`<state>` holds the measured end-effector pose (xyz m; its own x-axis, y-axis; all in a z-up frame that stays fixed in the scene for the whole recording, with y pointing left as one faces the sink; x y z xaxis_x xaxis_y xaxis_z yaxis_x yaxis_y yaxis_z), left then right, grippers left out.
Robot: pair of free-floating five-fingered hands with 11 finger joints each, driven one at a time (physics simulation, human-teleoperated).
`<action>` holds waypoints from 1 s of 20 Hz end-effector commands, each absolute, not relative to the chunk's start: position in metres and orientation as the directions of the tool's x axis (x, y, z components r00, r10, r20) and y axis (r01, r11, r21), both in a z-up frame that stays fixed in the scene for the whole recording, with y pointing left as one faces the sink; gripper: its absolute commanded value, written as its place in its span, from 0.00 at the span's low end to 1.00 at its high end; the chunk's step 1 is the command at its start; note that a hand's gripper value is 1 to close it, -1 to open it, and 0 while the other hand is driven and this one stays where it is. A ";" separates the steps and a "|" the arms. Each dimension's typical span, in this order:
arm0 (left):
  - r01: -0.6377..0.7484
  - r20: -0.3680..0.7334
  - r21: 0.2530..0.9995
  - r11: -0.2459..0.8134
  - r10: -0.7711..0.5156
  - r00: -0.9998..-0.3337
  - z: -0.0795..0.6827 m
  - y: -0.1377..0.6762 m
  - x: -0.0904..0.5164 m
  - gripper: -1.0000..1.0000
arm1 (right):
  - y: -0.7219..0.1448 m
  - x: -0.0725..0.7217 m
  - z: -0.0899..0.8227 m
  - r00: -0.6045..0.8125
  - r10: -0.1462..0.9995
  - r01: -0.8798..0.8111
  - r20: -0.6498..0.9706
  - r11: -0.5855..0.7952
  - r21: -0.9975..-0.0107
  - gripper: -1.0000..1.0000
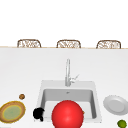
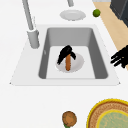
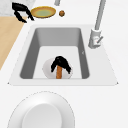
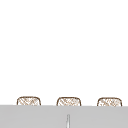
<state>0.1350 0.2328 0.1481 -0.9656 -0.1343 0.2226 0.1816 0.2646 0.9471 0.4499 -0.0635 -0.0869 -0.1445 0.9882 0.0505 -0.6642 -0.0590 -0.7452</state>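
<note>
In the sink basin (image 2: 50, 37) lies a small white plate (image 2: 78, 63) with an orange-brown stick of food (image 2: 68, 65) on it. My right hand (image 2: 65, 52) reaches down into the basin, its fingers curled over the stick's far end; from the right side the same hand (image 3: 60, 62) covers the top of the stick (image 3: 59, 73). My left hand (image 1: 38, 113) hovers at the sink's front left corner with relaxed, spread fingers and holds nothing. A big red ball (image 1: 67, 114) covers the front of the sink in the front view.
A tall faucet (image 1: 67, 71) stands behind the basin. Right of the sink sit a white plate (image 1: 115, 105) and a lime (image 1: 122, 123). Left of it are a yellow-rimmed brown plate (image 1: 12, 111) and a small brown round thing (image 1: 22, 96). Chair backs (image 1: 68, 44) line the far counter edge.
</note>
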 end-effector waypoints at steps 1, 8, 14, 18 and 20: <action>0.182 0.223 0.947 0.265 -0.134 -0.966 0.148 0.233 0.135 0.50 | -0.063 0.450 -0.102 -0.144 0.989 -0.665 0.026 -0.077 -0.743 1.00; 0.182 0.223 0.947 0.265 -0.134 -0.966 0.148 0.233 0.135 0.50 | -0.064 0.427 -0.095 -0.154 0.988 -0.525 0.029 -0.057 -0.849 1.00; 0.182 0.223 0.947 0.265 -0.134 -0.966 0.148 0.233 0.135 0.50 | -0.066 0.447 -0.057 -0.141 0.988 -0.480 0.059 -0.016 -0.877 1.00; 0.182 0.223 0.947 0.265 -0.134 -0.966 0.148 0.233 0.135 0.50 | -0.068 0.450 -0.028 -0.140 0.988 -0.509 0.067 -0.014 -0.861 1.00; 0.182 0.223 0.947 0.265 -0.134 -0.966 0.148 0.233 0.135 0.50 | -0.077 0.449 -0.013 -0.140 0.988 -0.506 0.068 -0.012 -0.862 1.00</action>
